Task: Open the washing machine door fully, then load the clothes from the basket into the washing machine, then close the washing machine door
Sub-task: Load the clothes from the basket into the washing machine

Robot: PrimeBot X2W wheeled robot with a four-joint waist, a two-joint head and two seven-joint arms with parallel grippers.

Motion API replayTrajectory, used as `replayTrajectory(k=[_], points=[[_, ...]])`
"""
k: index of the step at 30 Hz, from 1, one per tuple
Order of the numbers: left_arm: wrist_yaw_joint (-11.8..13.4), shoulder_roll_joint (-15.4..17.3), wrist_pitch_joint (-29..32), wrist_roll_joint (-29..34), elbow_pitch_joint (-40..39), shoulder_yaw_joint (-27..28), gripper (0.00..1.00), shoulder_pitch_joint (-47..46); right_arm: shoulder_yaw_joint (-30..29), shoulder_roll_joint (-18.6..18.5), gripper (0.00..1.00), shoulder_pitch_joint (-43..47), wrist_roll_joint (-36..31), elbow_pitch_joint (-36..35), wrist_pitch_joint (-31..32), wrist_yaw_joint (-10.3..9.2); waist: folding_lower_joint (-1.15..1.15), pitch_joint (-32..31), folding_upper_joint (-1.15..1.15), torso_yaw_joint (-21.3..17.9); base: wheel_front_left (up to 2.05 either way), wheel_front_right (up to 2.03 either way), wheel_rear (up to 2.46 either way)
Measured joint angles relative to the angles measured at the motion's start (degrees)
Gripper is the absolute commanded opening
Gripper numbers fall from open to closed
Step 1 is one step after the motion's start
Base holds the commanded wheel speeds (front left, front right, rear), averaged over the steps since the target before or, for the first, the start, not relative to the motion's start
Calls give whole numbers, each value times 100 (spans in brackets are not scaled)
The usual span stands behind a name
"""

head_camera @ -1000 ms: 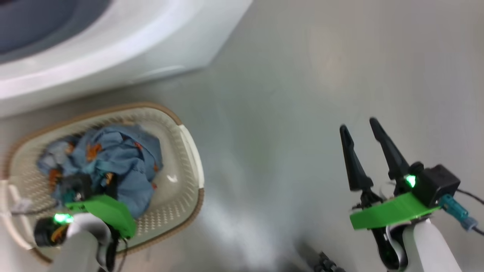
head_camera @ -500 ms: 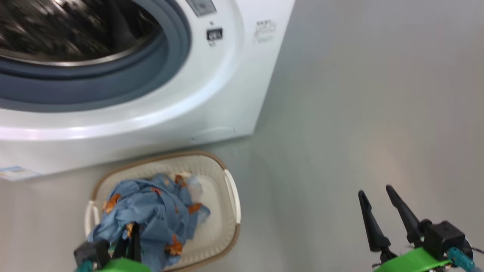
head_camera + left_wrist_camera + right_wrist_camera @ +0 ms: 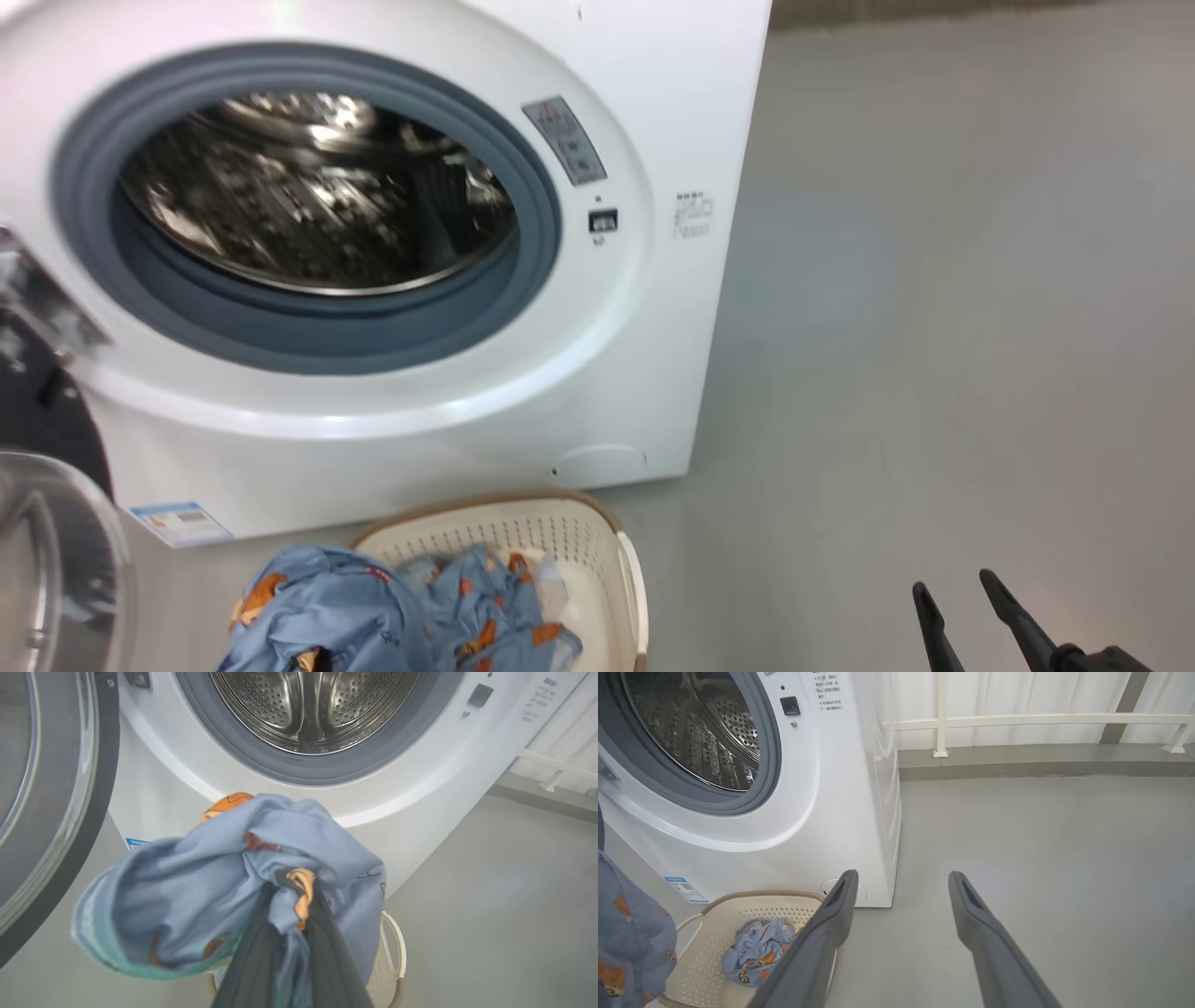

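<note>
My left gripper (image 3: 294, 889) is shut on a light blue garment with orange figures (image 3: 210, 882). It hangs in front of the white washing machine (image 3: 420, 779), below the steel drum (image 3: 313, 709). In the head view this garment (image 3: 317, 607) is raised over the cream basket (image 3: 569, 523). More blue clothes (image 3: 756, 952) lie inside the basket (image 3: 761, 894). The black washing machine door (image 3: 100, 788) stands swung open at the left, its glass bowl (image 3: 47, 560) towards me. My right gripper (image 3: 902, 877) is open with nothing in it, over bare floor right of the basket, its gripper tips (image 3: 954, 593) low in the head view.
Grey floor (image 3: 1041, 858) stretches to the right of the machine. A white railing (image 3: 1017, 718) on a low kerb runs along the back. A blue label (image 3: 177, 523) sits low on the machine's front.
The head camera has tilted up from the basket to the drum opening. My left gripper has lifted the blue garment up out of the basket. The right gripper stays open.
</note>
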Motion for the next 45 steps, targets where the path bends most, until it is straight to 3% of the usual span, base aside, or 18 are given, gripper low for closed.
replayTrajectory(k=[12,26,39,45], points=[[32,0,0,237,-937,-41,0,543,-76,24,100,179,-27,2,1,1,0,-698,0,215,0,0,0],[83,2,0,226,-1081,-167,0,550,-11,96,100,174,-29,-1,1,1,0,-591,0,98,0,0,0],[23,-3,0,297,-482,-133,0,-1098,324,302,100,-225,-27,-7,0,0,0,-41,0,-298,0,0,0],[31,281,-30,439,59,167,0,-2242,490,374,100,-505,-10,-1,1,1,0,430,0,-559,0,0,0]])
